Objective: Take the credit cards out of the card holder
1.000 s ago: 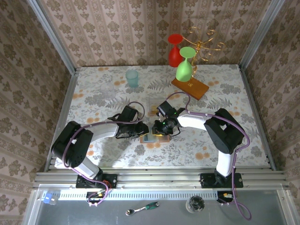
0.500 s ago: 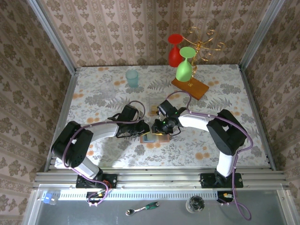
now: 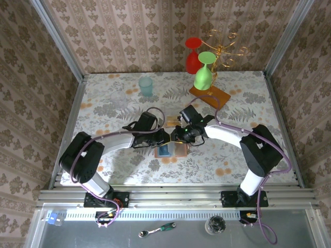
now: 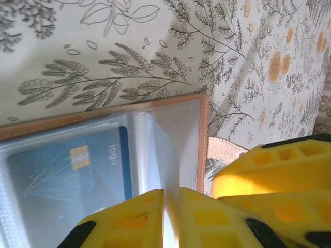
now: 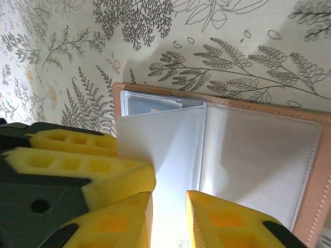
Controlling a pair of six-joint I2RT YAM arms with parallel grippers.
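1. The card holder (image 3: 172,150) lay open and flat on the worktop (image 3: 227,157), near the middle and between my two arms, so both could get at its sleeves.
2. My left gripper (image 4: 171,217) was clenched on a clear sleeve page (image 4: 160,150), jaws all but touching with the thin plastic running up between them. I took that as lifting the page to open a pocket mouth.
3. The blue card (image 4: 67,168), chip and "logo" showing, sat inside its pocket beside that page. It was not out yet.
4. My right gripper (image 5: 169,219) straddled an upright page (image 5: 165,165), just beside the left one. A slim gap showed between its jaws, so I couldn't tell whether it was pinching or only bracketing the page.
5. Beyond that page the same blue card (image 5: 150,106) peeked from its pocket.
6. My read was that one arm was there to steady and the other to peel. No card was free, so the job looked barely started.
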